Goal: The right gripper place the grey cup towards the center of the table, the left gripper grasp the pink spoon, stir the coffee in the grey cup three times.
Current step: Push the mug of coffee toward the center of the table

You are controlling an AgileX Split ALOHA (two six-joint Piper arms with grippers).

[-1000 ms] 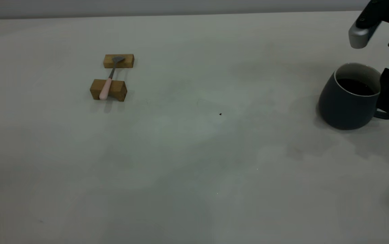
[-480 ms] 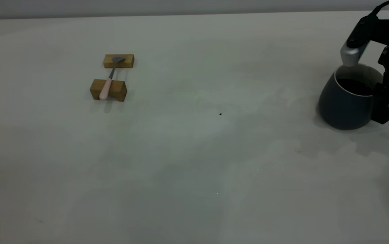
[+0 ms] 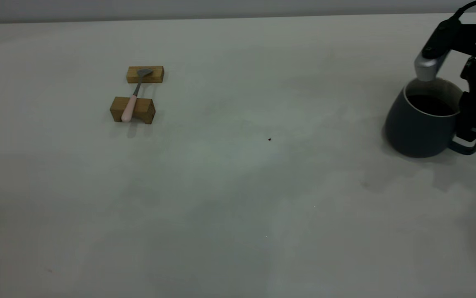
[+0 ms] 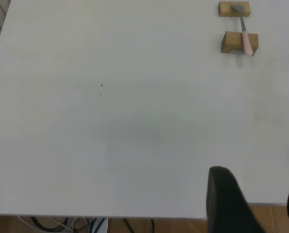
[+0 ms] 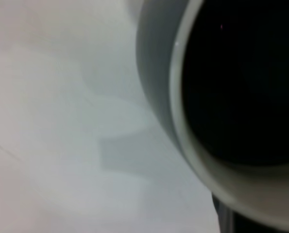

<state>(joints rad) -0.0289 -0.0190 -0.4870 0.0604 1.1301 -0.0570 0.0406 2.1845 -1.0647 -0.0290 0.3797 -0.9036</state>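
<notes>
The grey cup (image 3: 416, 128) stands at the table's (image 3: 238, 198) far right, with dark coffee (image 3: 430, 104) in it. My right gripper (image 3: 474, 124) is at the cup's handle (image 3: 465, 148) and looks shut on it. In the right wrist view the cup's white rim (image 5: 183, 121) and the coffee (image 5: 241, 82) fill the right part of the picture. The pink spoon (image 3: 132, 101) lies across two tan wooden blocks at the left rear, untouched. My left gripper (image 4: 261, 204) hovers open over the table's edge, far from the spoon (image 4: 246, 36); it is outside the exterior view.
The far block (image 3: 155, 74) carries the spoon's bowl, the near block (image 3: 144, 109) its handle. A tiny dark speck (image 3: 269, 139) marks the table near the middle. Wide bare surface lies between the blocks and the cup.
The right gripper came down to the cup's handle. The cup has since shifted slightly left with it, and the handle loop now shows below the gripper.
</notes>
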